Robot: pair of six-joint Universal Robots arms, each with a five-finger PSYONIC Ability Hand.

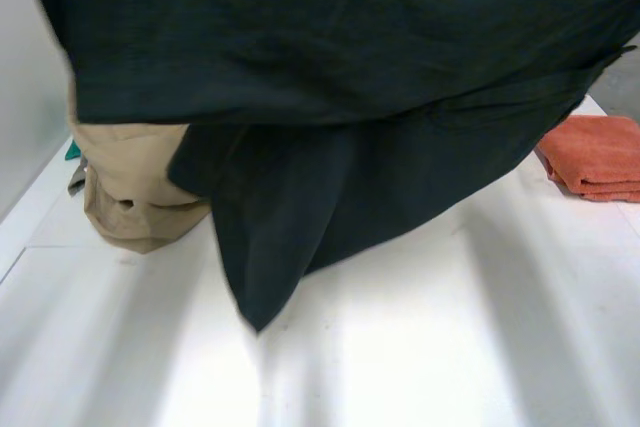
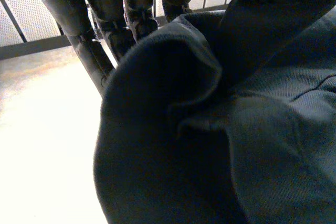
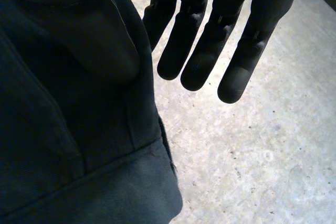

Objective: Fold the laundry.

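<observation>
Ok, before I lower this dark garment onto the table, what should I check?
1. Bare landing spot on the white table: ok.
2. Dark garment hanging smooth: not ok, it is bunched and ends in one low point.
3. Right hand gripping: ok, it holds the cloth.
4. Left hand gripping: ok.
5. Orange towel clear of the drop: ok.
6. Tan garment clear: cannot tell, the dark garment hangs in front of it.

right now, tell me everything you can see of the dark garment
The dark garment is a dark green-black woven cloth with stitched hems and seams, lifted over the white table, hanging in folds to a point. It overlaps a tan garment in the head view. It bunches in the left hand and drapes from the right hand.
</observation>
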